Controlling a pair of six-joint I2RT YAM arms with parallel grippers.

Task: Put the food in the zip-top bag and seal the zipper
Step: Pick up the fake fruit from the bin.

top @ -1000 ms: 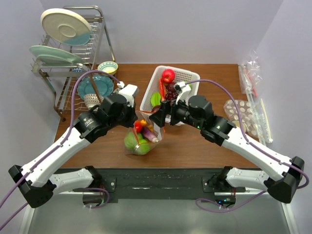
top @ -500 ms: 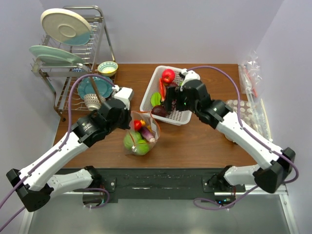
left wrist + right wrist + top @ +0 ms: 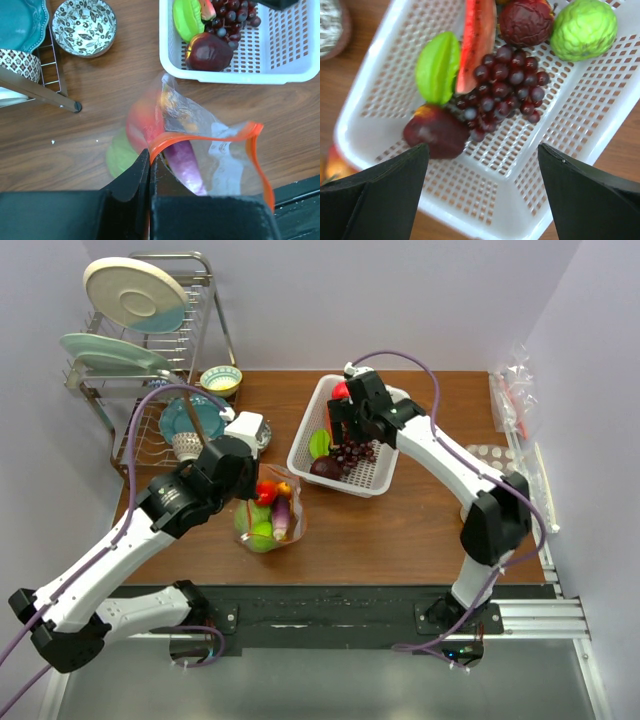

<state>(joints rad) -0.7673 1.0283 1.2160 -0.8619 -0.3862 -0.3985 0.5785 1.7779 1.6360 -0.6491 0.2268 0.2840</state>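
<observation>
The zip-top bag [image 3: 268, 522] sits on the table in front of the white basket [image 3: 385, 475] and holds red, green, orange and purple food. My left gripper [image 3: 150, 159] is shut on the orange-red zipper [image 3: 200, 137] at the left end of the bag's mouth, which gapes open; a purple eggplant [image 3: 187, 160] shows inside. My right gripper [image 3: 482, 150] is open and empty above the basket [image 3: 485, 197]. Below it lie dark grapes [image 3: 505, 85], a green starfruit [image 3: 437, 67], a red pepper [image 3: 477, 40], a dark red fruit [image 3: 437, 132] and a bumpy green fruit [image 3: 582, 30].
A dish rack [image 3: 140, 350] with plates stands at the back left, with a teal plate [image 3: 190, 420] and a patterned bowl [image 3: 84, 20] beside it. Clear packets [image 3: 515, 390] and a blister tray [image 3: 495, 465] lie at the right edge.
My right gripper has left the bag's mouth and swung back over the basket, open. My left gripper has pulled the bag a little to the left, still holding the rim.
</observation>
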